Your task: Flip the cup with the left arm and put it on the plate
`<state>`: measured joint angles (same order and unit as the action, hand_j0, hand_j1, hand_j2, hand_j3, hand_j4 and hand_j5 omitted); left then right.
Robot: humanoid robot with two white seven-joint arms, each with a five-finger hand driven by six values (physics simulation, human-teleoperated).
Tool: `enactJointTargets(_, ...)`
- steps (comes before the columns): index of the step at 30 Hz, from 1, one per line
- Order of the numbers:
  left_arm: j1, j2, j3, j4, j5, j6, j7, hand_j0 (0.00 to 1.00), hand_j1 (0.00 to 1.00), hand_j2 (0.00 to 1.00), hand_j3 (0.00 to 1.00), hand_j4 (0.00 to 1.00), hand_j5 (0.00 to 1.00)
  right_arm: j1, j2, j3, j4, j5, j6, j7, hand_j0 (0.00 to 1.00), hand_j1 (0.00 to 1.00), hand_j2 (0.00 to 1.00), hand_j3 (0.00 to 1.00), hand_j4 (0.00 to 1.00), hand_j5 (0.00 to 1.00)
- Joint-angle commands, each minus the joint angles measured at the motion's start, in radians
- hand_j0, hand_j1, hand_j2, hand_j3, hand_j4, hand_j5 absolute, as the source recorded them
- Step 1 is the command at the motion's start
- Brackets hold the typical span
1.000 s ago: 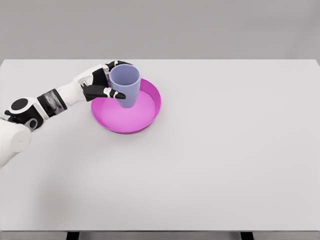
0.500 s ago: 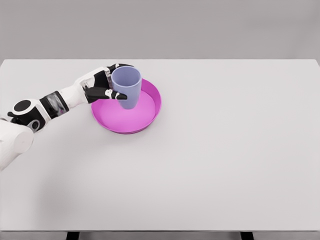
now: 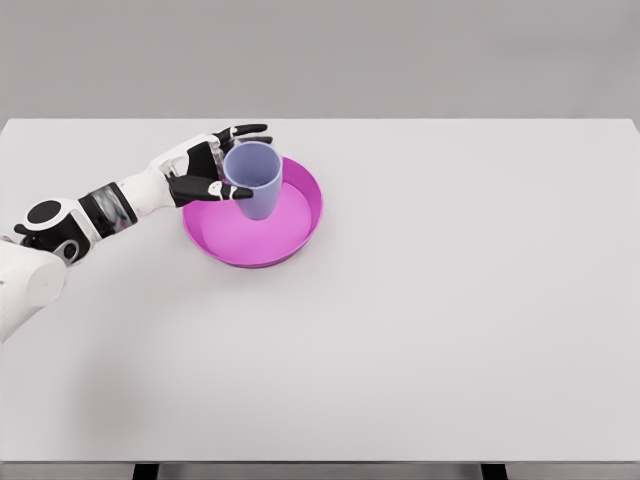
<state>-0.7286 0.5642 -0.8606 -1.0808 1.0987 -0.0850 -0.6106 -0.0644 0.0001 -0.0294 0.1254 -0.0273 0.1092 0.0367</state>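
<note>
Left hand (image 3: 212, 172): reaches in from the lower left on a white arm, at the left rim of the plate; the fingers are spread around the cup, one finger stretched out behind its rim, the thumb lying along its near left side. Whether the fingers touch the cup wall I cannot tell; the grip looks loosened rather than clenched.
Cup (image 3: 254, 178): pale blue-lilac, upright with its mouth upward, just to the right of the hand's palm, between thumb and outstretched finger.
Cup and plate: the cup's base stands inside the plate, near the middle, away from the rim.
Plate (image 3: 300, 232): magenta, round, shallow with a raised rim, lying flat on the table left of the middle and toward the far edge.
Table (image 3: 450, 300): white, plain, filling most of the view.
Room: a flat grey wall (image 3: 400, 55) behind the table's far edge.
Right arm: not in view.
</note>
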Motion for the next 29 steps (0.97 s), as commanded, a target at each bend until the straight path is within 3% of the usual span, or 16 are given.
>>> enactJointTargets(1,0.000,0.002,0.002,-0.002,0.006,-0.001,0.000,0.97,0.97,0.97,0.97,0.97,0.97,0.000,0.000,0.000,0.000,0.000,0.000,0.000,1.00,1.00,1.00,1.00,1.00,1.00)
enactJointTargets(12,-0.002,0.011,0.003,-0.008,0.009,-0.001,0.000,1.00,1.00,1.00,1.00,1.00,1.00,0.000,0.000,0.000,0.000,0.000,0.000,0.000,1.00,1.00,1.00,1.00,1.00,1.00)
enactJointTargets(19,-0.041,0.086,0.018,-0.034,0.018,-0.002,0.000,1.00,1.00,1.00,1.00,1.00,1.00,0.000,0.000,0.000,0.000,0.000,0.000,0.000,1.00,1.00,1.00,1.00,1.00,1.00)
enactJointTargets(21,-0.051,0.158,0.018,-0.119,0.001,-0.010,0.000,1.00,1.00,1.00,1.00,1.00,1.00,0.000,0.000,0.000,0.000,0.000,0.001,0.000,1.00,1.00,1.00,1.00,1.00,1.00)
enactJointTargets(25,-0.026,0.424,0.037,-0.382,-0.045,-0.022,0.000,1.00,1.00,1.00,1.00,1.00,1.00,0.000,0.000,0.000,0.000,0.000,0.000,0.000,1.00,1.00,1.00,1.00,1.00,1.00)
enactJointTargets(27,0.023,0.525,0.058,-0.436,-0.049,-0.025,0.000,1.00,1.00,1.00,1.00,1.00,1.00,0.000,0.000,0.000,0.000,0.000,0.000,0.000,1.00,1.00,1.00,1.00,1.00,1.00)
enactJointTargets(29,0.112,0.539,0.149,-0.442,-0.147,-0.038,0.000,1.00,1.00,1.00,1.00,1.00,1.00,0.000,0.000,0.000,0.000,0.000,0.001,0.000,1.00,1.00,1.00,1.00,1.00,1.00)
